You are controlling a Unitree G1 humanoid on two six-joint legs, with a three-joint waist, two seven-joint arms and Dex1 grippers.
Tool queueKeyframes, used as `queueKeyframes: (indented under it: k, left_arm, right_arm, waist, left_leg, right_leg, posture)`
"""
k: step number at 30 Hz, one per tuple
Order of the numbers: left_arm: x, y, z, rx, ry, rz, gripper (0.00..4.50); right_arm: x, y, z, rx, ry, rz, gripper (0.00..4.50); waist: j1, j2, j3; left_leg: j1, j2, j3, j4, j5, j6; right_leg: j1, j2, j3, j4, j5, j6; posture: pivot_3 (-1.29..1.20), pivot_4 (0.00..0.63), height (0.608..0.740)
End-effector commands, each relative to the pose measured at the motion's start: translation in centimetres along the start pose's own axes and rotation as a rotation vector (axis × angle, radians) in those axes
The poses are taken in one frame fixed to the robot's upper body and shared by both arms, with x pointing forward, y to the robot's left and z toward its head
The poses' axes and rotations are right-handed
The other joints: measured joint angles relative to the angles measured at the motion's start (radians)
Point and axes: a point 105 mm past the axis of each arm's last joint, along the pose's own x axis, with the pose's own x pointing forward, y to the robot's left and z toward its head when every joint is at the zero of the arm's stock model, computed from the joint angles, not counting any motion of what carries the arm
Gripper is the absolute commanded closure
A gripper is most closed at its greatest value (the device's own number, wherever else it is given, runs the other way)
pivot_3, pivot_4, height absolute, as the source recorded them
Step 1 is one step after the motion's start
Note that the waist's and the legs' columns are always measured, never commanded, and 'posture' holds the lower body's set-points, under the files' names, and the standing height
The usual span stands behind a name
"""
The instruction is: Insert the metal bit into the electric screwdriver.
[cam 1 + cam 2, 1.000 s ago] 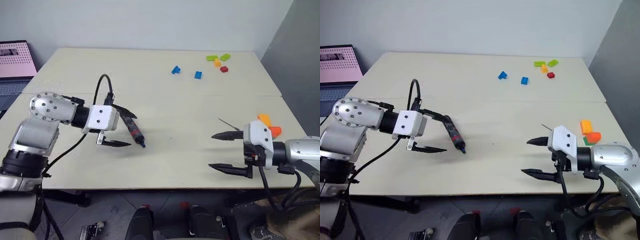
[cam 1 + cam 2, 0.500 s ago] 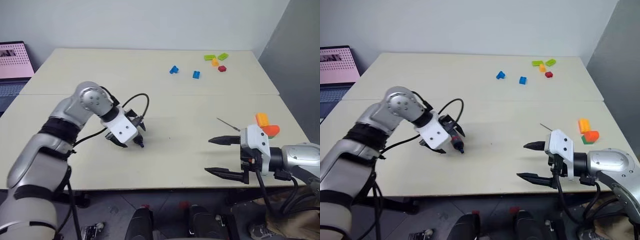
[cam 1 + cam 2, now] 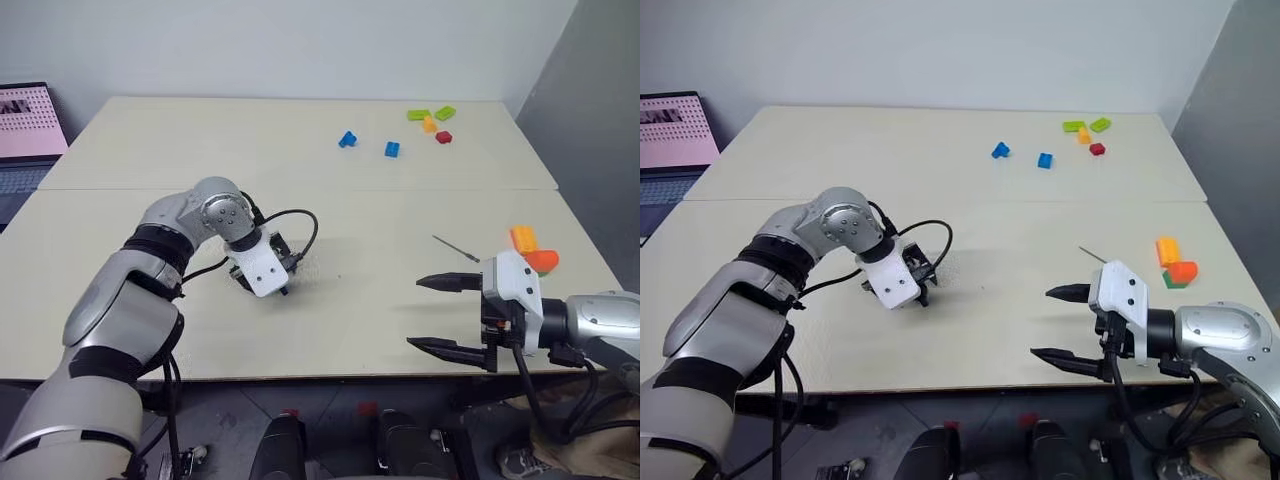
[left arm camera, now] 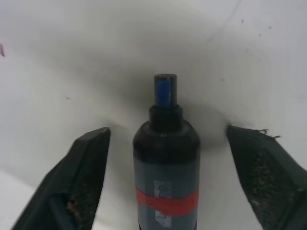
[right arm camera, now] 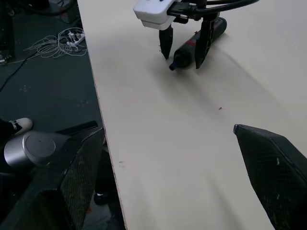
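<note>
The electric screwdriver [image 4: 166, 167] is seen lying on the pale table [image 3: 330, 330], straddled by the left gripper [image 5: 183, 44], which is pointed steeply down over it. Its two black fingers [image 4: 80, 182] are set on either side of the tool's dark body, with a gap visible on each side, so the tool is judged not yet clamped and the jaws only partly closed. The red band and small blue tip are shown facing away from the wrist. The metal bit [image 3: 455, 247], a thin grey rod, is left lying on the table well apart from the screwdriver, on the robot's right side, just beyond the right gripper [image 3: 447, 314]. That gripper is held wide open above the table's near edge, and nothing is gripped by it. The task is therefore judged to be at an early stage: the screwdriver is being taken up, the bit has not been picked up, and the insertion has not been begun. Coloured toy bricks [image 3: 430, 120] are scattered at the far side of the table, a few more [image 3: 533, 250] are grouped near the right edge, and a laptop [image 3: 25, 130] is stood at the far left. No containers are to be seen on the table, so nothing is held in any.
</note>
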Motion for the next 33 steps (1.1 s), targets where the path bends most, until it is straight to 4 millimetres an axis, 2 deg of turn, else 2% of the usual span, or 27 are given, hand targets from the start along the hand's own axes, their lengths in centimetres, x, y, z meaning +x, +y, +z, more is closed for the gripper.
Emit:
queueKeyframes:
  k: [1, 6, 12, 16, 19, 22, 27, 33]
  left_arm:
    - [0.3, 0.1, 0.0, 0.023, 0.009, -0.007, 1.72]
    - [0.6, -0.7, -0.3, 0.024, 0.025, -0.036, 2.75]
    - [-0.7, 0.4, -0.8, -0.071, 0.007, 0.088, 2.88]
    - [-3.2, 3.4, -0.3, -0.264, -0.156, 0.371, 2.88]
    - [-5.0, 4.8, -0.2, -0.361, -0.236, 0.536, 2.88]
    - [-7.4, 6.3, -0.1, -0.566, -0.418, 0.817, 2.88]
    - [-8.8, 6.2, 0.6, -0.917, -0.633, 1.141, 2.88]
    - [-9.2, 5.8, 2.0, -1.168, -0.81, 1.315, 2.88]
  right_arm:
    - [-0.3, 0.2, 0.8, -0.029, -0.02, -0.005, 0.0]
    - [-0.2, 0.2, 0.9, -0.032, -0.023, -0.007, 0.0]
    - [-0.4, -0.1, 1.2, -0.039, -0.027, -0.011, 0.0]
    - [-0.7, -0.5, 1.6, -0.045, -0.038, -0.026, 0.0]
    - [-1.0, -0.8, 2.0, -0.047, -0.049, -0.035, 0.0]
    - [-1.5, -1.2, 2.9, -0.046, -0.079, -0.042, 0.0]
    - [-1.6, -2.1, 4.5, -0.048, -0.142, -0.061, 0.0]
    - [-1.3, -2.7, 5.4, -0.059, -0.166, -0.05, 0.0]
  waist:
    - [0.0, 0.0, 0.0]
    - [0.002, 0.0, 0.0]
    - [0.002, 0.0, -0.001]
    - [-0.001, -0.001, 0.0]
    - [0.001, -0.001, 0.0]
    - [0.0, -0.001, 0.0]
    - [-0.005, -0.001, 0.0]
    - [-0.002, -0.001, 0.0]
  left_leg:
    - [0.001, 0.0, 0.0, 0.0, 0.0, 0.0]
    - [0.003, 0.0, 0.0, 0.001, 0.0, 0.0]
    - [0.004, 0.0, 0.0, 0.001, 0.0, 0.0]
    - [0.003, 0.0, 0.0, 0.001, 0.0, 0.0]
    - [0.002, 0.0, 0.0, 0.001, 0.0, 0.0]
    - [0.001, 0.0, -0.001, 0.0, 0.0, 0.0]
    - [0.003, 0.001, -0.001, 0.0, 0.0, 0.0]
    - [0.004, 0.001, -0.001, 0.001, 0.001, 0.0]
  right_leg:
    - [0.001, 0.0, 0.0, 0.001, 0.0, 0.0]
    - [0.003, 0.0, 0.0, 0.002, -0.002, -0.004]
    - [0.003, 0.0, 0.0, 0.003, -0.002, -0.004]
    - [0.002, 0.0, 0.0, 0.003, -0.002, -0.004]
    - [0.001, 0.0, 0.0, 0.003, 0.0, 0.0]
    - [0.001, 0.0, -0.001, 0.003, 0.0, 0.0]
    - [0.001, 0.0, 0.0, 0.004, 0.0, 0.001]
    - [0.002, 0.001, 0.0, 0.005, 0.001, 0.001]
  posture:
    - [0.0, 0.15, 0.74]
    - [0.0, 0.15, 0.74]
    - [0.0, 0.15, 0.74]
    - [0.0, 0.15, 0.74]
    - [0.0, 0.15, 0.74]
    - [0.0, 0.15, 0.74]
    - [0.0, 0.15, 0.74]
    - [0.0, 0.15, 0.74]
